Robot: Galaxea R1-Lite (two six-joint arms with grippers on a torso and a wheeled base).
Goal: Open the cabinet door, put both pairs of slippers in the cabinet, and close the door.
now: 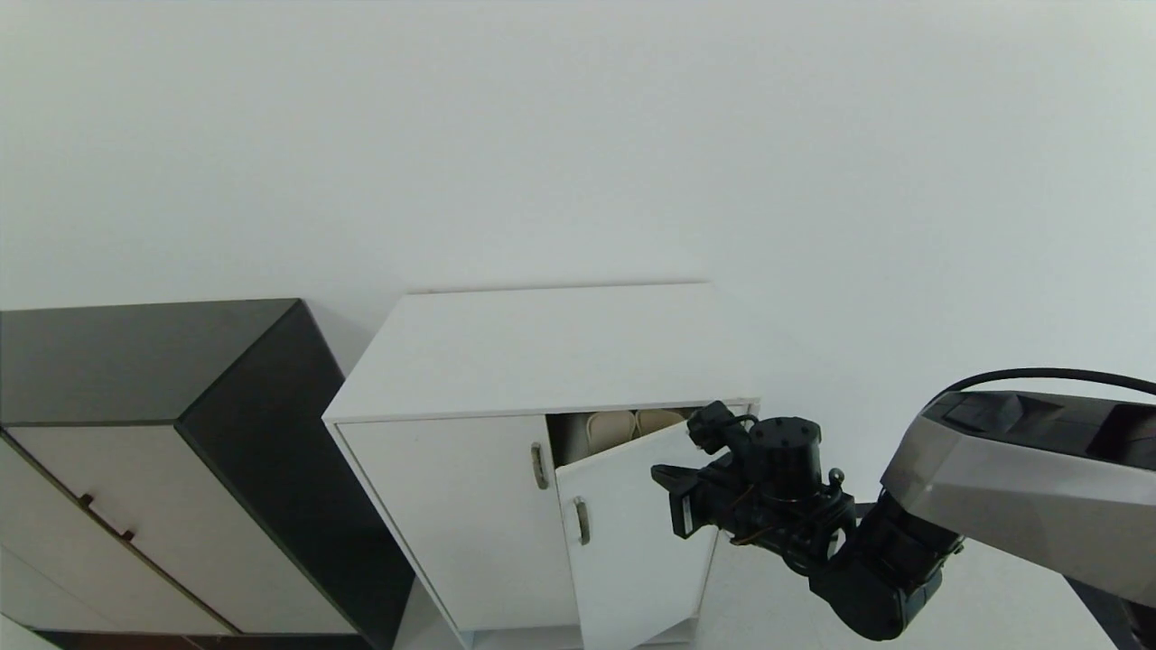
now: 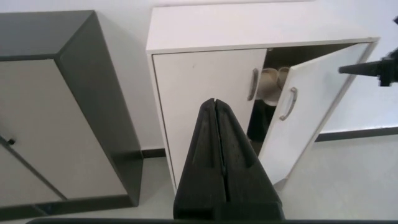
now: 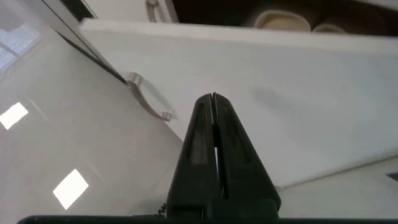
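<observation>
Slippers (image 1: 632,422) lay inside cabinet (image 1: 542,352), door (image 1: 632,542) ajar: likely closing step. Right gripper (image 3: 214,99) faced door, left gripper (image 2: 214,102) hung back; fingers of both pressed together. Next: push door flush.

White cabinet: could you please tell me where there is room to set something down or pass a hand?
The white cabinet's top and the dark cabinet's top are bare. The door gap is crowded: slippers inside, right gripper by the ajar door.

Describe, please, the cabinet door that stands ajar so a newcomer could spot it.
A white cabinet stands at the wall beside a dark-sided cabinet. Look at its right door. Unlike the shut left door, it hangs ajar, with beige slippers behind it.
</observation>
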